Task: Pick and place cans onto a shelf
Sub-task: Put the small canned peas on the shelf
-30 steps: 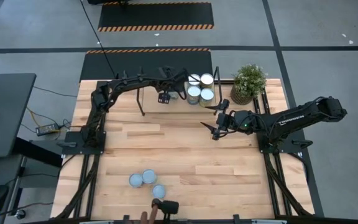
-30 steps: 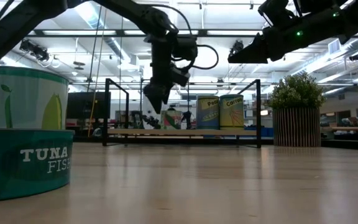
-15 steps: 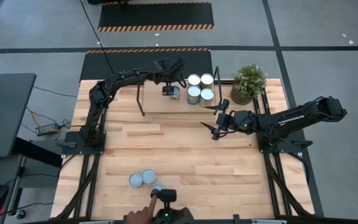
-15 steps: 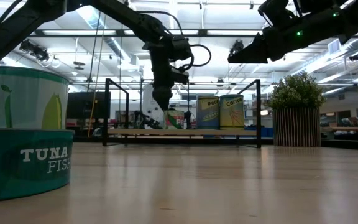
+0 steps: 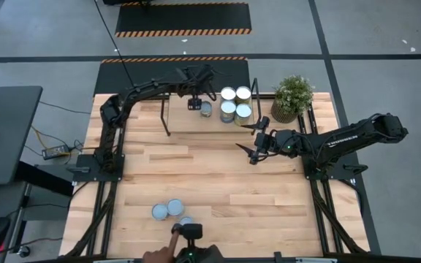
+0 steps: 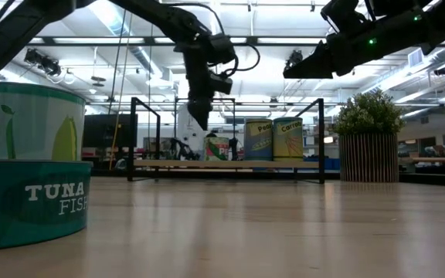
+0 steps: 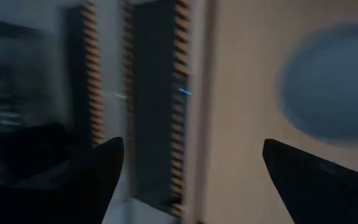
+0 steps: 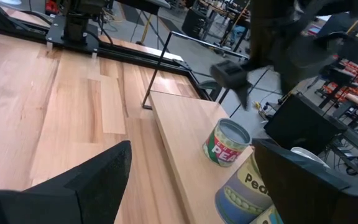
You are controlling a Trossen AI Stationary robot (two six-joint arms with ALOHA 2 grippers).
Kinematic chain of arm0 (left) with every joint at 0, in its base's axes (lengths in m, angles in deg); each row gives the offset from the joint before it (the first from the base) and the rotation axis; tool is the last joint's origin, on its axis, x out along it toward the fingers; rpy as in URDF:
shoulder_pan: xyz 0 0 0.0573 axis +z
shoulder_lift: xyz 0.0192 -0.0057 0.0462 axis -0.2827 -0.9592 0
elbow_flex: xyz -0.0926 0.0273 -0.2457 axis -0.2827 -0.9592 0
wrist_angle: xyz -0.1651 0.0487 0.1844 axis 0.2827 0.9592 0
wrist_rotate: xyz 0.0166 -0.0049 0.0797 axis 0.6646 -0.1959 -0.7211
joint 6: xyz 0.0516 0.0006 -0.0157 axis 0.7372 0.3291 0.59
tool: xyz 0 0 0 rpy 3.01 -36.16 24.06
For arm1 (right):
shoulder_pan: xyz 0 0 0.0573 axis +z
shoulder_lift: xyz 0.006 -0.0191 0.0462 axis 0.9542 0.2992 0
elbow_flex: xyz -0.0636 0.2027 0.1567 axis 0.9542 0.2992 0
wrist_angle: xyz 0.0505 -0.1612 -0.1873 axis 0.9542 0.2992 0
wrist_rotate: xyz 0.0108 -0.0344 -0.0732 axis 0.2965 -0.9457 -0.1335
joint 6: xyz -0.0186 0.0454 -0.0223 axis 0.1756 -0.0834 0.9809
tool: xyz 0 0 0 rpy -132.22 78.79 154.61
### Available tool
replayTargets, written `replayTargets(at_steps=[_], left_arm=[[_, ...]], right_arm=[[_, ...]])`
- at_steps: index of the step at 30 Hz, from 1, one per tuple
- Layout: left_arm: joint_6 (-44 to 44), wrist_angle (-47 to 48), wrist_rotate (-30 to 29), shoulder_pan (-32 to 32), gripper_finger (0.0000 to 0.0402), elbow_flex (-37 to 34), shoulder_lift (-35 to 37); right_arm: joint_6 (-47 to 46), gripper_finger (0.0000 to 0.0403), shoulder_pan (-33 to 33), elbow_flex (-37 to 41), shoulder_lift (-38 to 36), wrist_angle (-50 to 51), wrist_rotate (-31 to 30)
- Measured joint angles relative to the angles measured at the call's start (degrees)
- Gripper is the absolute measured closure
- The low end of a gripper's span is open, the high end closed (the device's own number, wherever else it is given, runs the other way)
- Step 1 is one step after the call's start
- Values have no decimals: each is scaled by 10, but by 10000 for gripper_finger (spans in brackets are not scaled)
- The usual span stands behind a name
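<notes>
Teal "TUNA FISH" can point(image 6: 29, 208) (foreground)

Silver cans point(image 5: 235, 103), pale tops; teal tuna can point(image 6: 29, 205); light-wood shelf point(image 5: 188, 120), black frame.

Bright, even overhead lighting; faint shadows on the table point(image 5: 196, 168). Ceiling strip lights glaring in low view. Left wrist view dim, heavily motion-blurred. Near can point(image 6: 29, 166) in low view out of focus.

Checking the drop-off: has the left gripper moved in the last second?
Yes. The left gripper has risen, open, clear of the short can standing on the shelf.
</notes>
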Motion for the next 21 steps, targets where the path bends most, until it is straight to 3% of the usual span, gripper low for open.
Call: replayTargets(at_steps=[3,7,15,21], left_arm=[[-27,66,66,7,12,0,0],[-53,105,76,9,12,0,-17],[-66,68,118,5,12,-1,-26],[-81,5,118,6,12,0,-27]], right_arm=[[-3,54,1,0,0,0,4],[-3,54,3,0,0,-4,10],[-1,54,2,0,0,-9,15],[1,54,2,0,0,-9,16]])
